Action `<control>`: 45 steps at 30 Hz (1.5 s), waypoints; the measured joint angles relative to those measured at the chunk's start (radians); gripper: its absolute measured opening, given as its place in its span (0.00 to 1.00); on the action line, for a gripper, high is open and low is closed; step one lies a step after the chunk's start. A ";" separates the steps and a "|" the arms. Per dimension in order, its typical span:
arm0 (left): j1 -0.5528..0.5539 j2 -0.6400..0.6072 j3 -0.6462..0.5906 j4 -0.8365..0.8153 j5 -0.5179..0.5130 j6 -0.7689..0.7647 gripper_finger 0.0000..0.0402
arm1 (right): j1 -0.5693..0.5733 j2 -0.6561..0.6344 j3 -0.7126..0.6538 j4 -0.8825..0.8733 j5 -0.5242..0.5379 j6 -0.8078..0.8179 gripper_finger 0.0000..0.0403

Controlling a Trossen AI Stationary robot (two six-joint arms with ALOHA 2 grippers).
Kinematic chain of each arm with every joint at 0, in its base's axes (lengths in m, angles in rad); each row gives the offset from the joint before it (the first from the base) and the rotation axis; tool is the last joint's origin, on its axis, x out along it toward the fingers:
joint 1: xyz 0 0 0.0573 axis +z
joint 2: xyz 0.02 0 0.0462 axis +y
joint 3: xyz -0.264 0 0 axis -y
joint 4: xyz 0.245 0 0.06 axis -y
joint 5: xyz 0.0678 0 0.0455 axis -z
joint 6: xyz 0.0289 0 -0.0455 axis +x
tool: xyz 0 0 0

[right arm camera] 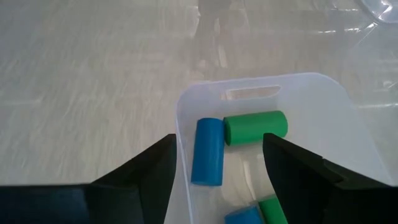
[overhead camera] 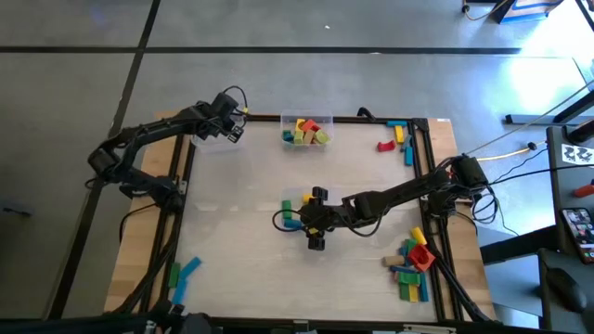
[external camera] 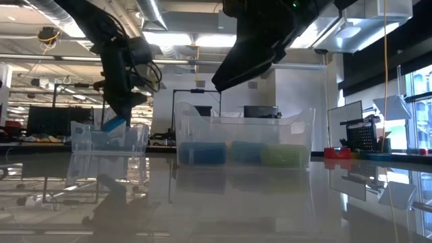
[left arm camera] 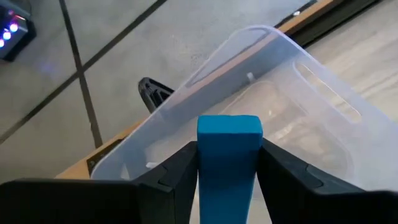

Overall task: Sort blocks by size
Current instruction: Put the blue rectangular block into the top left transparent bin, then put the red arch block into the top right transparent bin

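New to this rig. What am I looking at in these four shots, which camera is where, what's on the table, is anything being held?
It is a two-armed robot at a table, sorting toy blocks by size.

The overhead picture shows everything. The left gripper is at the far left corner, over a clear empty tub. The right gripper hangs over a tub at mid table. A third tub at the far edge holds mixed blocks. Loose blocks lie near the right edge, with more at the far right and near left.

The table-height picture looks across at the tubs. The other two come from cameras on the wrists. The left one shows a blue block clamped between the fingers. The right one shows open, empty fingers above a blue cylinder and a green cylinder.
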 joint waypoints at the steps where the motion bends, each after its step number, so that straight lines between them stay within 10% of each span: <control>1: 0.005 0.002 0.000 0.000 0.012 0.001 0.39 | 0.000 0.000 0.000 0.000 0.000 0.000 0.59; 17: -0.068 -0.076 0.000 -0.043 0.078 0.004 0.54 | 0.000 0.000 0.000 -0.001 0.000 0.000 0.59; 32: -0.500 -0.432 0.000 -0.065 0.078 -0.035 0.54 | 0.000 -0.003 0.004 -0.004 -0.089 0.028 0.59; 45: -0.856 -0.450 -0.008 -0.144 0.072 -0.199 0.54 | 0.000 -0.081 0.206 -0.475 -0.082 0.062 0.59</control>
